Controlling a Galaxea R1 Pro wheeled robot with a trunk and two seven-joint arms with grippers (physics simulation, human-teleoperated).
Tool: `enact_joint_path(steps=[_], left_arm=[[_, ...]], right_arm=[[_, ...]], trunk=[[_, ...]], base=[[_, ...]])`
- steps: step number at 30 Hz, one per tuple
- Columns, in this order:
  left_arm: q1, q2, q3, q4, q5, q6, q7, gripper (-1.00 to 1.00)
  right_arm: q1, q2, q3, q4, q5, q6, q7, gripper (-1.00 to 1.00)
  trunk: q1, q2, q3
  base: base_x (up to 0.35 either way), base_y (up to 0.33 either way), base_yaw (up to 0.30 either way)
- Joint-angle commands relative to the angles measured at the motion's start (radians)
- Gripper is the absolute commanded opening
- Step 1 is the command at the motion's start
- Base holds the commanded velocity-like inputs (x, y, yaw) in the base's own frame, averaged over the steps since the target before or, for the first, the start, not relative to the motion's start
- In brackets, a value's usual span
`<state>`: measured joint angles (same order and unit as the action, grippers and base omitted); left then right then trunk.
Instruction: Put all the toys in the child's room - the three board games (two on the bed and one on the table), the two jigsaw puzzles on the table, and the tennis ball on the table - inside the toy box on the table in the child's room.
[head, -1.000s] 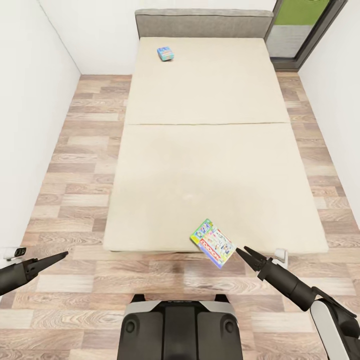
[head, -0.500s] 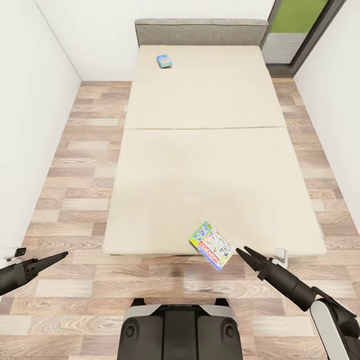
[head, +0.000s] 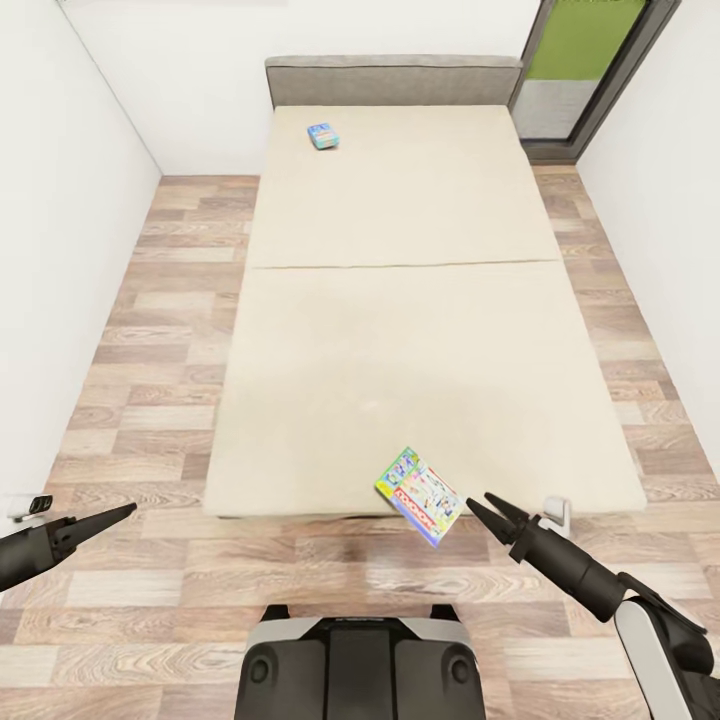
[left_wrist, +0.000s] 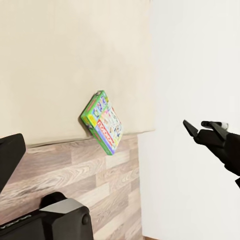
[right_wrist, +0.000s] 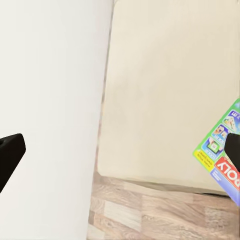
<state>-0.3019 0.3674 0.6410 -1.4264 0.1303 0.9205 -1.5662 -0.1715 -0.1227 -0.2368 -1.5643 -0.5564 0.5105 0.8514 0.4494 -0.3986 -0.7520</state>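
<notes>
A cream bed (head: 400, 330) lies ahead of me. One board game (head: 420, 495), yellow-green and red, rests at the bed's near edge and sticks out over the floor; it also shows as the board game (left_wrist: 102, 122) and the board game (right_wrist: 222, 150). A second, blue board game (head: 322, 136) lies far off by the grey headboard. My right gripper (head: 482, 503) is open, just right of the near game and not touching it. My left gripper (head: 125, 511) is open over the floor at the left, holding nothing. The table, toy box, jigsaw puzzles and tennis ball are out of view.
White walls close in on both sides, with strips of wood floor (head: 160, 330) between them and the bed. A dark-framed glass door (head: 580, 70) is at the far right. My base (head: 360, 665) stands at the foot of the bed.
The whole view has shifted slightly, so the camera has moved; the bed sits a little lower in the picture. Both arms keep their pose and both games lie where they were.
</notes>
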Motion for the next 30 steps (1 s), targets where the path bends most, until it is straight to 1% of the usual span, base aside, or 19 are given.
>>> enact_joint_path(steps=[1, 9, 30], left_arm=[[0.0, 0.0, 0.0, 0.0, -0.002, 0.011, -0.005, 1.0], [0.0, 0.001, 0.0, 0.0, -0.002, 0.011, -0.005, 1.0], [0.0, -0.002, -0.002, 0.0, -0.003, 0.01, -0.005, 1.0]], right_arm=[[0.0, 0.0, 0.0, 0.0, -0.004, 0.004, 0.001, 1.0], [0.0, 0.0, 0.0, 0.0, 0.003, -0.009, 0.0, 1.0], [0.0, 0.0, 0.001, 0.0, 0.005, -0.012, 0.0, 1.0]], trunk=[[0.001, -0.001, 0.001], [0.001, -0.001, 0.014], [0.001, -0.001, 0.049]], base=[[0.0, 0.0, -0.006], [0.0, 0.0, -0.002], [0.0, 0.0, 0.0]])
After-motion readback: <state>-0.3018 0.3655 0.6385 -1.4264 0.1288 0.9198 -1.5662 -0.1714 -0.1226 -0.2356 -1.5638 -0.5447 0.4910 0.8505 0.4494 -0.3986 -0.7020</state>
